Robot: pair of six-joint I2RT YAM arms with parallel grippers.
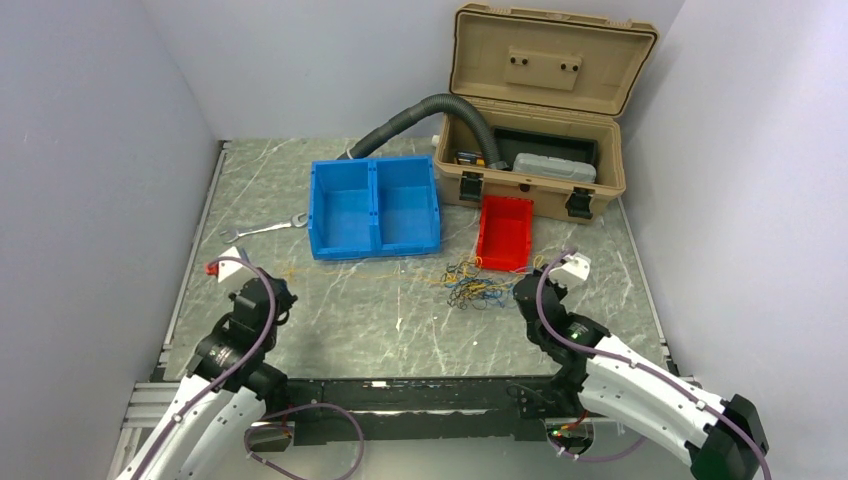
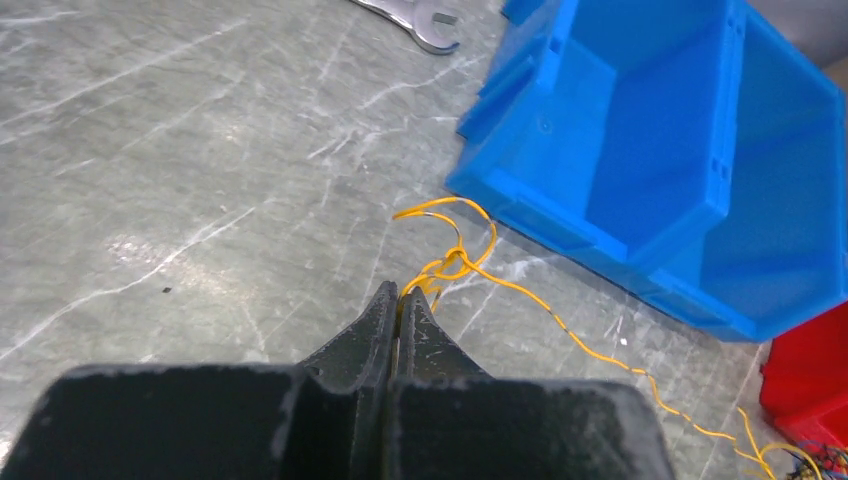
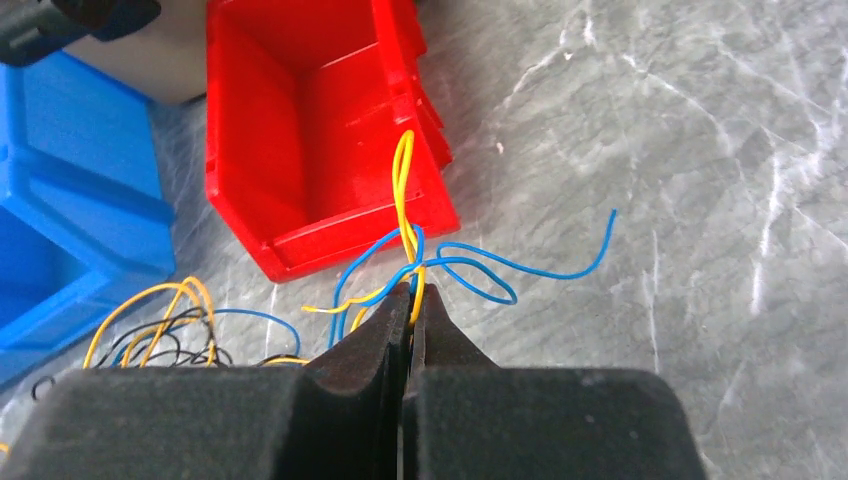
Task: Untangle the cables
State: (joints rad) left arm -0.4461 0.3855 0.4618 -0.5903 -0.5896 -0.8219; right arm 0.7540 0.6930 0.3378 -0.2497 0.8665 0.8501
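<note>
Clamping the black left gripper (image 2: 399, 300) tight on a knotted hair-thin yellow wire (image 2: 455, 262) beside the blue plastic bin (image 2: 650, 150); clamping the right gripper (image 3: 412, 296) on blue and yellow wires (image 3: 412, 250) before the red bin (image 3: 300, 130). Teasing strands from the mid-table tangle (image 1: 470, 285); likely needing slow outward pulls next.

Grey, white-veined tabletop (image 1: 330, 330), enclosed on three sides by plain pale panels: left wall (image 1: 90, 180), back wall (image 1: 320, 60) and right wall (image 1: 740, 150). Lighting was even and diffuse, and it left a soft sheen on the stone-patterned surface. A pale rail (image 1: 195, 230) bordered the tabletop's left edge.
</note>
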